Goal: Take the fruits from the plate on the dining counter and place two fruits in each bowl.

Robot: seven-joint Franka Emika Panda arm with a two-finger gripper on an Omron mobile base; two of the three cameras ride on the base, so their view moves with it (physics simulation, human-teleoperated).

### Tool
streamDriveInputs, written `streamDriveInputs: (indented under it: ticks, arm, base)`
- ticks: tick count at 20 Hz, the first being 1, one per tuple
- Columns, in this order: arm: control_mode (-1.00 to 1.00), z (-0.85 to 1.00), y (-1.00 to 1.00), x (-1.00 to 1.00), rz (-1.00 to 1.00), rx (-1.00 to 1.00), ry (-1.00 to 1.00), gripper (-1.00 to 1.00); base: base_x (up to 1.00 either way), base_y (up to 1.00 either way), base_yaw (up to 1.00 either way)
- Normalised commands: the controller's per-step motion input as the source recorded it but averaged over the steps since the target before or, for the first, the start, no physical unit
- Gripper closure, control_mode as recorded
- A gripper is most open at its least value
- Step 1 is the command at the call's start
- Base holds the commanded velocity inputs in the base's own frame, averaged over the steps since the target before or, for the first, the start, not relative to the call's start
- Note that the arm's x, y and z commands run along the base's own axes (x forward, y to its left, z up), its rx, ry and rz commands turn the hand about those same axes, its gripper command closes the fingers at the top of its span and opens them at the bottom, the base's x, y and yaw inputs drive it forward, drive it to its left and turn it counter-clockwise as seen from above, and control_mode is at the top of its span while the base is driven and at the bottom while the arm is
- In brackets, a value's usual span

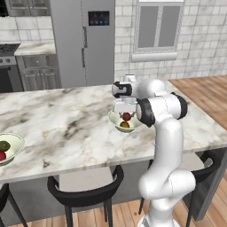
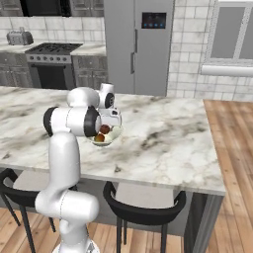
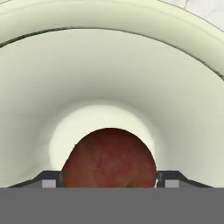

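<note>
Because the job is to put two fruits in each bowl, the pincer (image 1: 126,111) hangs right over the near bowl (image 1: 116,121) on the marble bench (image 1: 66,119), so the fruit can go straight down into it. The pincer is closed around the dark reddish-brown fruit (image 3: 109,157), with one dark tip on each side of it, as the hand view shows. That fruit sits low between the bowl's walls, just above the pale bottom. I cannot tell if it touches anything below it. In the left base view, an orange-yellow fruit (image 1: 125,125) already lies in this bowl, right under the held one. So this bowl will have its two fruits once the pincer lets go. At the far left of the bench is the other bowl (image 1: 15,142). It holds a dark green fruit (image 1: 5,145) and a bright red fruit (image 1: 1,155), side by side, so that bowl looks done.
</note>
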Motion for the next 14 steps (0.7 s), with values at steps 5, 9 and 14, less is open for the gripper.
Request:
streamDriveInputs:
  ticks: [5,9,14]
  arm:
    - [-1.0,0.14,0.0,-0.32,-0.05,0.0,0.0,-1.0]
    - [-1.0,0.59,0.0,-0.64,-0.07,0.0,0.0,-1.0]
    - [-1.0,0.64,0.0,-0.99,-0.05,0.0,-0.03,-1.0]
  base:
    - [0.0,0.0,0.0]
    - [0.0,0.0,0.0]
    - [0.0,0.0,0.0]
